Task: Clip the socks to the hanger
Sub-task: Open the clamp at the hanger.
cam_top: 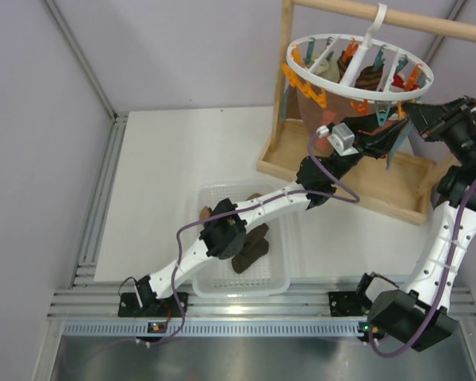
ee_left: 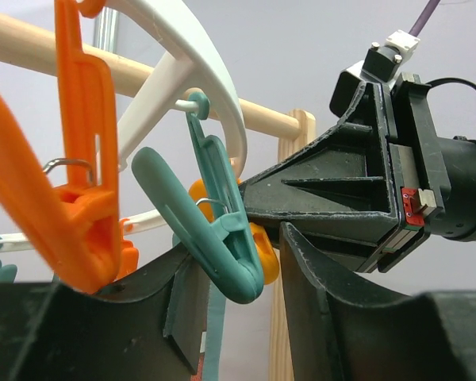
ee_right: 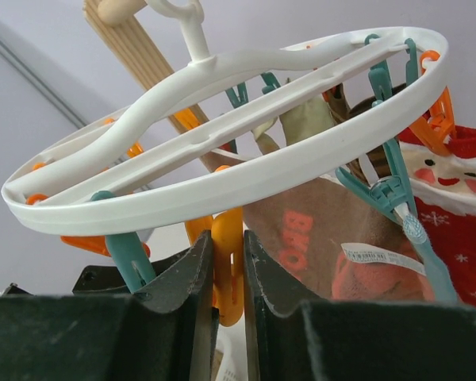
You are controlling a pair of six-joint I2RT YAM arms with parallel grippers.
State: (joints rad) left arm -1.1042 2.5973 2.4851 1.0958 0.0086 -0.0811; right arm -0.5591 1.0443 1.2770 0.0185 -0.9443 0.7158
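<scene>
The white ring hanger (cam_top: 290, 63) hangs by its hook from a wooden rod, with orange and teal pegs round its rim. It holds a tan sock (cam_top: 326, 68) and a dark brown sock (cam_top: 370, 78). My right gripper (ee_right: 228, 238) is shut on an orange peg (ee_right: 228, 266) under the ring (ee_right: 246, 178). My left gripper (ee_left: 234, 250) is open, and a hanging teal peg (ee_left: 222, 230) dips between its fingers. The held orange peg (ee_left: 264, 252) shows just behind it. More brown socks (cam_top: 251, 249) lie in the basket.
A white plastic basket (cam_top: 246, 290) stands between the arm bases. The wooden frame (cam_top: 341, 186) with its rod stands at the back right. A reddish-brown printed cloth (ee_right: 452, 238) hangs behind the hanger. Both grippers (cam_top: 397, 119) sit close together under the ring.
</scene>
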